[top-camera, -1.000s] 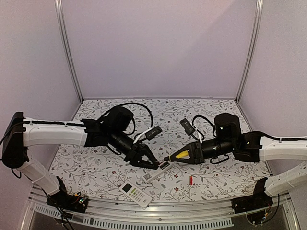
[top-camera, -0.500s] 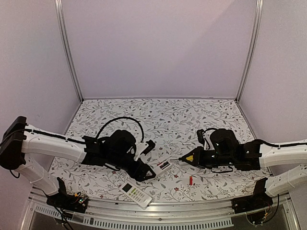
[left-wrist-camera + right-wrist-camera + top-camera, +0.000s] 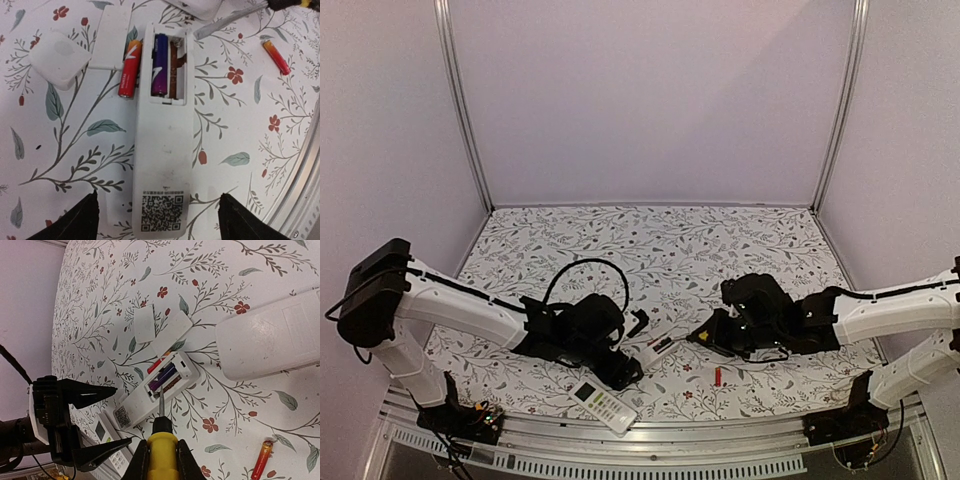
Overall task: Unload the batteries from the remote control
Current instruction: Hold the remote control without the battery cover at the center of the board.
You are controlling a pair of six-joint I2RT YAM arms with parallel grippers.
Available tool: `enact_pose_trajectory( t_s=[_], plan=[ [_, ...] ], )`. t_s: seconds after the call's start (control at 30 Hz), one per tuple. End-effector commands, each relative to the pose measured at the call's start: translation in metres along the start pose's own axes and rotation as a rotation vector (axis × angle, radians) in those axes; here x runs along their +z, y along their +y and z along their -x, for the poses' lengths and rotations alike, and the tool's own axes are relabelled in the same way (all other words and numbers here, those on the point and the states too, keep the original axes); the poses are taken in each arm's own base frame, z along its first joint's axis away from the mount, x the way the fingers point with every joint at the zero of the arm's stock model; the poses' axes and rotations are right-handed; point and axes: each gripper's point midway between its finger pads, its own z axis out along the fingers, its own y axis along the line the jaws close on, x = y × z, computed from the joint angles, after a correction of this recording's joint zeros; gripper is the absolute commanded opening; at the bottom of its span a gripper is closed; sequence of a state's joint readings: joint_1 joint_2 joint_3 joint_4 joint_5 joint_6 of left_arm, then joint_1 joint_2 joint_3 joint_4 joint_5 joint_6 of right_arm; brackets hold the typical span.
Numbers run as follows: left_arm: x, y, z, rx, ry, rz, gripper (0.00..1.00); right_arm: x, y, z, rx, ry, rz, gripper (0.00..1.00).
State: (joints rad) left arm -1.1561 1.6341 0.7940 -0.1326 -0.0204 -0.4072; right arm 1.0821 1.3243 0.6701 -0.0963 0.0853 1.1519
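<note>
left claw [image 3: 158,200] stands wide apart, one dark finger [image 3: 80,222] on each side of the qr-code end of the remote [image 3: 162,165]. bare table [image 3: 720,240] shows in both gaps, so it touches and holds nothing. right claw [image 3: 161,460] is clamped on the yellow handle of the screwdriver [image 3: 161,437]. the metal tip sits at the edge of the open battery bay, beside the cell. contact cannot be told.

remote lies flat, back up, bay uncovered.

against a second ago:
- left claw's jaws were about a third open, well above the remote; now they are spread wide and drawn back toward 6 o'clock in the top view.
- both arms sit lower and more folded.
- right claw has kept its clamp on the screwdriver.
- keypad remote [image 3: 603,404] has not shifted.

count:
- cells, three. one purple-blue cell [image 3: 160,65] is still in the bay, on its 9 o'clock side in the left wrist view. one red-orange cell [image 3: 129,70] lies on the table just beside the remote, at 9 o'clock of the bay. a second red-orange cell [image 3: 276,51] lies well apart at 2 o'clock.
- remotes, two sure: the open one, and the keypad remote at its 7 o'clock in the top view.
- large white body [image 3: 275,340], one; kind cannot be told.
- loose white pieces, two: flat cover [image 3: 112,40] and rounded square block [image 3: 57,60], both at 10 o'clock of the bay.
- screwdriver, one.
</note>
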Motion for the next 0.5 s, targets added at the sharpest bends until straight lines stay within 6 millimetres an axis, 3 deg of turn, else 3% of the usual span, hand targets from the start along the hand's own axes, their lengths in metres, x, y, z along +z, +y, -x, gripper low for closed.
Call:
enact_pose_trajectory(
  t_s=[0.0, 0.47],
  plan=[
    [0.005, -0.008, 0.007, 0.045, -0.018, -0.005, 0.81, 0.005, 0.015, 0.003, 0.005, -0.009, 0.014, 0.0],
    [0.024, -0.01, -0.001, 0.131, 0.028, 0.027, 0.5, 0.024, 0.004, -0.006, 0.007, 0.045, -0.119, 0.0]
  ],
)
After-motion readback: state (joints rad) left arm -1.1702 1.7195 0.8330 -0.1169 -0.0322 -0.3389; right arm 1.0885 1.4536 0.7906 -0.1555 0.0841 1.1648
